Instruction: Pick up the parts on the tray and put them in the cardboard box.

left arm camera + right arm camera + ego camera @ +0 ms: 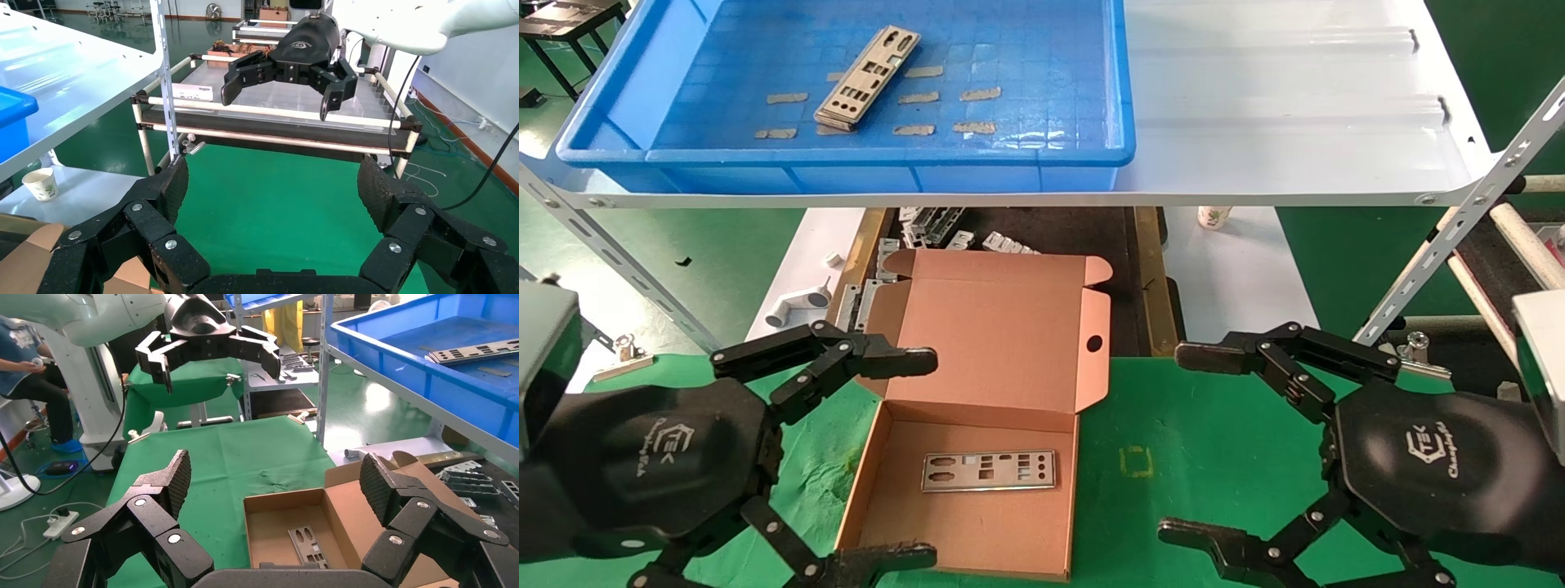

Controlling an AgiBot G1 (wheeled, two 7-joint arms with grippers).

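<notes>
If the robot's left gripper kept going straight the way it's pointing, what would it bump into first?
Probably the right gripper. The left gripper, jaws open, points over the open cardboard box toward it, with nothing else in between. Depth is hard to judge, so it could pass slightly under it.

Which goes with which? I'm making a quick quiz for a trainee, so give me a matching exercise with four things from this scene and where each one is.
Things:
1. stacked parts
2. single part
3. left gripper
4. paper cup

Places:
A. beside the cardboard box, open
B. on the blue tray floor
C. below the white shelf
D. flat inside the cardboard box

Pairs: 1-B, 2-D, 3-A, 4-C
</notes>
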